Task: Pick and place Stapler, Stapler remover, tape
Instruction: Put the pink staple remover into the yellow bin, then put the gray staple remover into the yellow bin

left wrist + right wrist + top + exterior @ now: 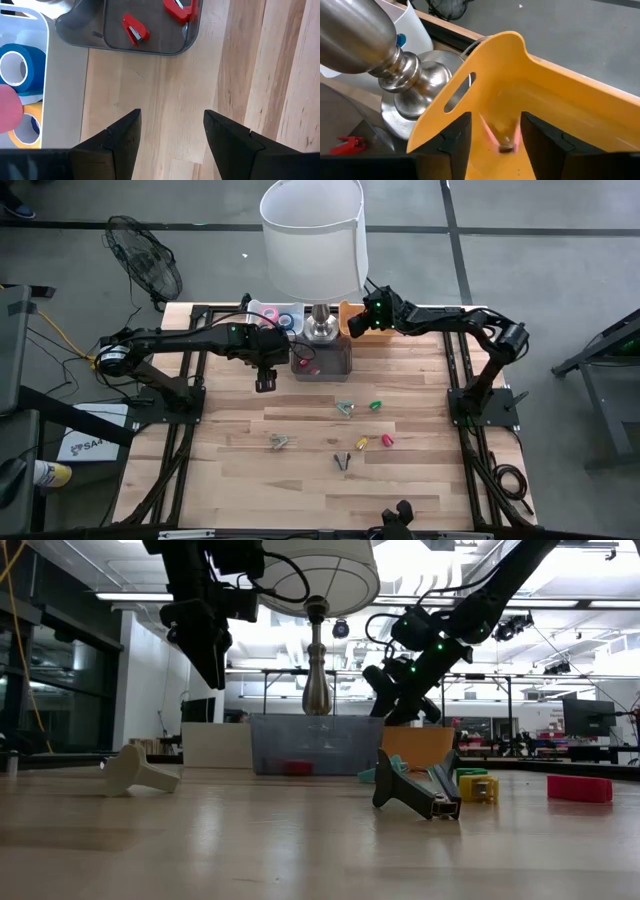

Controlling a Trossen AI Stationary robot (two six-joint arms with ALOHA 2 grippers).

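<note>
My right gripper (356, 322) hovers over the orange bin (560, 115) at the far side, right of the lamp, with a pink staple remover (501, 136) between its fingers. My left gripper (265, 383) is open and empty above bare wood (170, 115), just near and left of the grey tray (321, 365). That tray holds two red staplers (135, 29). Blue (16, 67), pink (7, 109) and yellow (25, 136) tape rolls lie in the white tray (272, 314). Several small staplers and staple removers, green (346, 409), yellow (362, 444), red (387, 440) and dark (342, 462), lie on the table. My right gripper has the pink staple remover's two pink arms (487, 131) between its two fingers, which point down into the orange bin. The remover's metal end (506, 148) points down, clear of the bin's floor. It shows blurred, and I cannot tell whether the fingers still touch it.
A lamp with a white shade (312, 235) and a metal base (320, 330) stands between the two trays, close beside my right gripper. A grey staple remover (280, 442) lies at the near left. Open wood lies around the scattered pieces.
</note>
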